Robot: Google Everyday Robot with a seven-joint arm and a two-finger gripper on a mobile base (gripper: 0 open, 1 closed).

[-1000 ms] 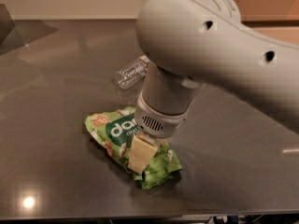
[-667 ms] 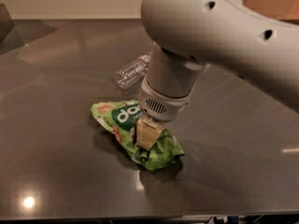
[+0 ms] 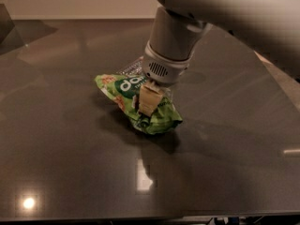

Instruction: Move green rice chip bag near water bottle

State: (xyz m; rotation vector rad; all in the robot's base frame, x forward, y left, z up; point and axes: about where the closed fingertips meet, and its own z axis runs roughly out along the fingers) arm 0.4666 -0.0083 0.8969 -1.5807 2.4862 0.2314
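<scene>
The green rice chip bag, a crinkled bright-green pouch with white lettering, hangs a little above the dark table, with its shadow below it. My gripper comes down from the big grey arm and is shut on the bag's middle; one cream finger shows in front of it. The water bottle, clear and crushed, lies just behind the bag. It is mostly hidden by the bag, and only its left end shows.
The dark glossy table spreads to the left and front, with lamp glare at the front left. Its right edge runs diagonally beside a lighter floor. My arm fills the upper right.
My gripper has lifted the bag and carried it up and back toward the bottle. The bottle is now mostly hidden behind the bag.
</scene>
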